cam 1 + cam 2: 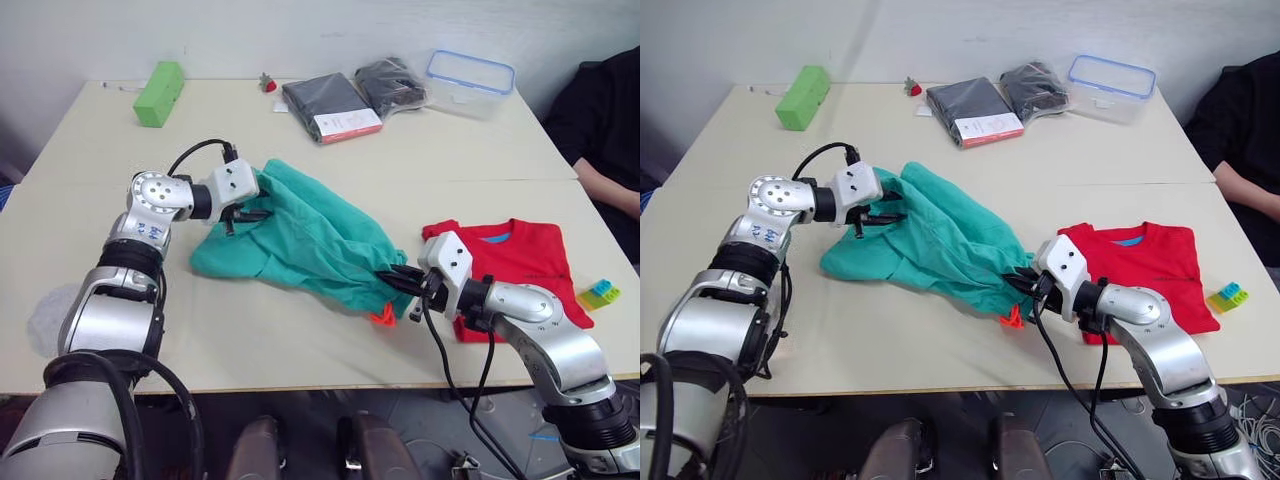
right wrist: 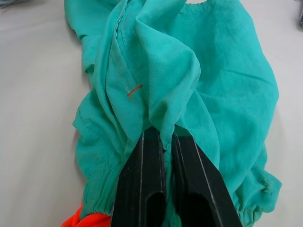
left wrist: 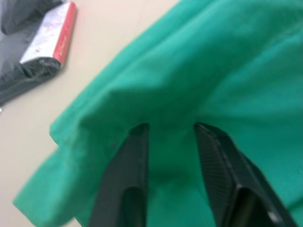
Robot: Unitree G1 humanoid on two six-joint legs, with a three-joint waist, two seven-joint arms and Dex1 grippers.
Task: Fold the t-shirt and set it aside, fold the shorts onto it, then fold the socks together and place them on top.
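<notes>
Head views
Right claw [image 1: 400, 281]: nearest the camera, at the front right of the desk [image 1: 300, 350], fingers pinched on the near end of the shorts [image 1: 300, 240].
Left claw [image 1: 245, 212]: at the far left edge of the shorts, its fingers reaching into the cloth.
Shorts: teal-green, stretched in a rumpled band between the two claws, near the middle of the desk; an orange drawstring [image 1: 383, 317] pokes out at the near end, just beside the right claw.
T-shirt [image 1: 510, 265]: bright red, folded flat on the desk's right side, just behind the right arm, blue neck label [image 1: 495, 238] showing.
Toy block [image 1: 600, 294]: yellow, green and blue, right of the t-shirt, near the desk edge.
Back of desk: lime-green block [image 1: 159, 92] at far left; two dark packaged garments [image 1: 330, 106] side by side; clear lidded container [image 1: 470, 82] with a blue rim beside them; a small red thing [image 1: 268, 84], too small to name.
Person: dark sleeve and forearm [image 1: 605, 180] at the right edge.

Left wrist view
Left claw [image 3: 168, 130]: fingers apart, tips pressed against a teal fold; whether cloth is held between them is unclear.
Packaged garment [image 3: 35, 47]: lies beyond the shorts' edge.

Right wrist view
Right claw [image 2: 166, 137]: fingers closed together on a raised ridge of the shorts, which lie spread over the desk beyond it.
Waistband [image 2: 102, 196]: gathered elastic beside the fingers, orange drawstring at its lower edge.
</notes>
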